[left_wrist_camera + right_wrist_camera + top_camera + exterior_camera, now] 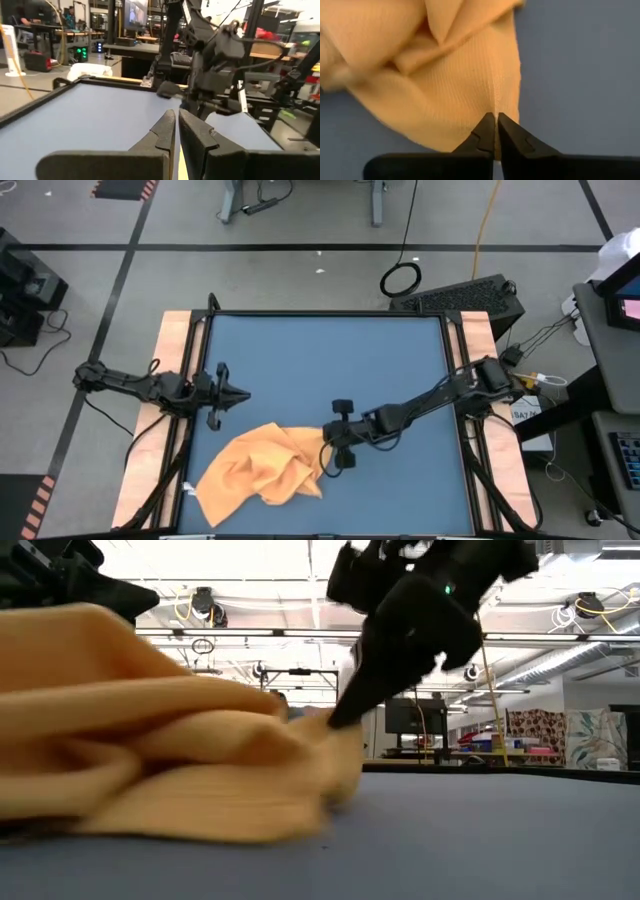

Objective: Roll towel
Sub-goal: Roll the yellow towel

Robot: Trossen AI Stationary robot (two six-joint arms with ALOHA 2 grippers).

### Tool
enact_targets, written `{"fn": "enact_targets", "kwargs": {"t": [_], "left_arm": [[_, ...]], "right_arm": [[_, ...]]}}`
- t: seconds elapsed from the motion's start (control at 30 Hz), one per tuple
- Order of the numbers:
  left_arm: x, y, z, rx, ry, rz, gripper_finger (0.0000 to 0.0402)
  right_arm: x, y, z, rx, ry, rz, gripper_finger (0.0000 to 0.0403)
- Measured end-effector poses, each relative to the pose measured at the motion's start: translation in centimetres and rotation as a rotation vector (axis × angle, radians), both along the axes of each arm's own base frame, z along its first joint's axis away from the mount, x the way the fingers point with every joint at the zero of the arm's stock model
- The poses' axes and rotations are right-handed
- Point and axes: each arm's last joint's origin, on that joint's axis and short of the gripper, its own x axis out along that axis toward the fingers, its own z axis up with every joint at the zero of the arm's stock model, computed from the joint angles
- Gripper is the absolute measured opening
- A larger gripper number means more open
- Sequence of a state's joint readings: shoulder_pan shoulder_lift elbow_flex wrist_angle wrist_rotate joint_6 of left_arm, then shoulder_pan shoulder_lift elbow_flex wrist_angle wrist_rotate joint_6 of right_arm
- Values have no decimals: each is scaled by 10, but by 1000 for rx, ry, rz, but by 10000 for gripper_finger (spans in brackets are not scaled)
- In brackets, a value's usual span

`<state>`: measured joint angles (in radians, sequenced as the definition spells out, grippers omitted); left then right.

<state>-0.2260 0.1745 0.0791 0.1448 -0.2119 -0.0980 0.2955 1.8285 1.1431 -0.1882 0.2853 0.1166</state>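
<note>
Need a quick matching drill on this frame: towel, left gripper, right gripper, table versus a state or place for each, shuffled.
1. towel
2. left gripper
3. right gripper
4. table

A. shut on a fold of cloth
B. blue surface, wooden side rails
C. crumpled, at the near edge
D. shut, holding nothing, off the cloth

Pairs: 1-C, 2-D, 3-A, 4-B

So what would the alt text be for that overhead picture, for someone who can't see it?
Seen from above, the right gripper is shut on an edge of a crumpled orange-yellow towel lying near the front of a blue table. The left gripper waits, shut and empty, above the table's left side, clear of the towel.
</note>
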Motion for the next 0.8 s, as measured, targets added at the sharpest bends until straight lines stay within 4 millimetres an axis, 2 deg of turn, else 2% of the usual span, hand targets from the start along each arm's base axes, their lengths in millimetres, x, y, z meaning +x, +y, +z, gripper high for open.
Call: {"fn": "enact_targets", "kwargs": {"t": [0.2, 0.33, 0.47, 0.57, 0.67, 0.8], "left_arm": [[11, 0, 11, 24, 66, 91, 31], [25, -3, 19, 60, 125, 95, 31], [44, -7, 25, 76, 190, 89, 37], [61, -11, 28, 93, 253, 85, 63], [81, -17, 30, 104, 281, 52, 107], [102, -23, 21, 124, 311, 15, 173]], "right_arm": [[-9, -7, 37, -118, -103, -7, 2], [-14, -12, 53, -201, -153, -64, 3], [-18, -15, 60, -263, -163, -98, 3], [-22, -16, 67, -259, -176, -108, 3], [-29, -12, 75, -228, -191, -120, 4], [-38, -3, 72, -219, -134, -109, 4]]}}
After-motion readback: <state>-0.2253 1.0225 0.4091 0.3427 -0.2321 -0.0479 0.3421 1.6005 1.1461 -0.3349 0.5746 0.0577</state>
